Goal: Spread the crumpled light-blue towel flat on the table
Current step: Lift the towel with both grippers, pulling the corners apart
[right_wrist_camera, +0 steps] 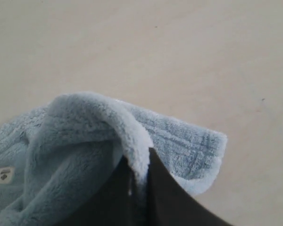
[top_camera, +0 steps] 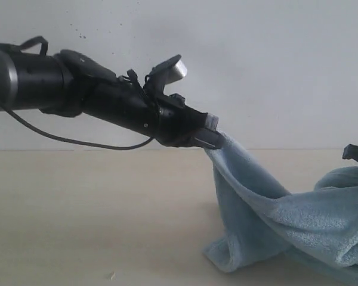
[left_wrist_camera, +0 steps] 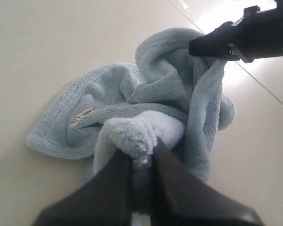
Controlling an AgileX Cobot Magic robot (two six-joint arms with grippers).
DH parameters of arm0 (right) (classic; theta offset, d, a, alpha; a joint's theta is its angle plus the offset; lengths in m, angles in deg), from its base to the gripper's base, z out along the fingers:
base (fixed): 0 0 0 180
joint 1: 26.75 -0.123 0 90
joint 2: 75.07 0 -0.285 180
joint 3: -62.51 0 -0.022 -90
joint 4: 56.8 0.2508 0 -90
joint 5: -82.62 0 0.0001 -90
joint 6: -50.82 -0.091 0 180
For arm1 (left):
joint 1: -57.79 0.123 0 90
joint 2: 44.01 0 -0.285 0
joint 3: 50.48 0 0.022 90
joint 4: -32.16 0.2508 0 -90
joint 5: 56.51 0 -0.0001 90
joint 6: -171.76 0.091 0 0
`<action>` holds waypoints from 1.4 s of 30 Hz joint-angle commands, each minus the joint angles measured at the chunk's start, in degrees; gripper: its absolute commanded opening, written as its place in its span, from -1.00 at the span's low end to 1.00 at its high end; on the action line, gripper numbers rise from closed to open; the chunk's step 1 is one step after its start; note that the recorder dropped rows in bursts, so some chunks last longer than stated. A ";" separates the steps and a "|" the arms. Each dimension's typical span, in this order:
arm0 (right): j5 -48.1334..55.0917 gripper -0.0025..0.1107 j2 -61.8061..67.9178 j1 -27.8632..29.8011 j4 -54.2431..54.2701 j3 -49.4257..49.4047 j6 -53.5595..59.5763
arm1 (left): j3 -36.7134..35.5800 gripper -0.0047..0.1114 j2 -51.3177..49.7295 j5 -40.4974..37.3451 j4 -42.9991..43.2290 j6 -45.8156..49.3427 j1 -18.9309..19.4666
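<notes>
The light-blue towel (top_camera: 286, 220) hangs crumpled between both arms, its lower folds resting on the beige table (top_camera: 83, 214). My left gripper (top_camera: 213, 138) is shut on a bunched fold of the towel (left_wrist_camera: 141, 136), lifted above the table. My right gripper (right_wrist_camera: 137, 165) is shut on a folded hemmed edge of the towel (right_wrist_camera: 188, 141); in the exterior view only its dark tip (top_camera: 357, 152) shows at the right border. In the left wrist view the right gripper (left_wrist_camera: 212, 44) pinches the far side of the towel. The white label (left_wrist_camera: 83, 116) shows on a fold, also as the label (right_wrist_camera: 1, 175).
A white-grey wall (top_camera: 256, 59) stands behind the table. A black cable (top_camera: 71, 140) hangs under the left arm (top_camera: 77, 89). Bare table lies to the left of the towel. A small speck (top_camera: 112, 275) sits near the front edge.
</notes>
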 commanded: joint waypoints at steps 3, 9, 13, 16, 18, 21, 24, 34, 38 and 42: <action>-0.66 -0.96 -5.62 0.11 1.97 -0.16 0.74 | -0.27 -0.85 7.56 2.08 14.78 -9.69 0.01; 0.30 -0.96 -14.45 0.11 5.58 -0.16 2.47 | -0.27 -0.85 13.23 0.58 32.11 -22.49 0.11; 2.61 -0.96 -18.77 0.01 6.74 -0.16 3.15 | -0.27 -0.85 15.65 -4.56 32.67 -23.47 0.11; 3.78 -0.96 -21.36 0.01 6.74 -0.16 4.07 | -0.27 -0.85 17.67 -5.77 33.92 -27.47 0.11; 4.86 -0.96 -22.75 0.01 7.06 -0.16 4.34 | -0.27 -0.85 19.07 -5.19 36.15 -31.23 0.11; 6.85 -0.96 -24.24 -0.76 7.25 -0.16 6.46 | -0.27 -0.85 21.06 -6.08 37.95 -33.66 0.11; 8.07 -0.96 -24.71 -3.62 7.25 -0.16 10.16 | -0.27 -0.85 22.13 -8.31 38.07 -33.66 0.11; 11.07 -0.96 -24.71 -9.38 6.82 -0.16 16.29 | -0.27 -0.85 23.98 -15.47 51.58 -42.92 0.11; 13.12 -0.96 -24.71 -9.38 6.82 -0.16 16.15 | -2.14 -0.85 24.75 -15.31 55.36 -46.67 0.11; 13.52 -0.96 -24.71 -9.38 6.82 -0.16 16.15 | -5.01 -0.85 25.56 -14.06 55.36 -47.04 0.11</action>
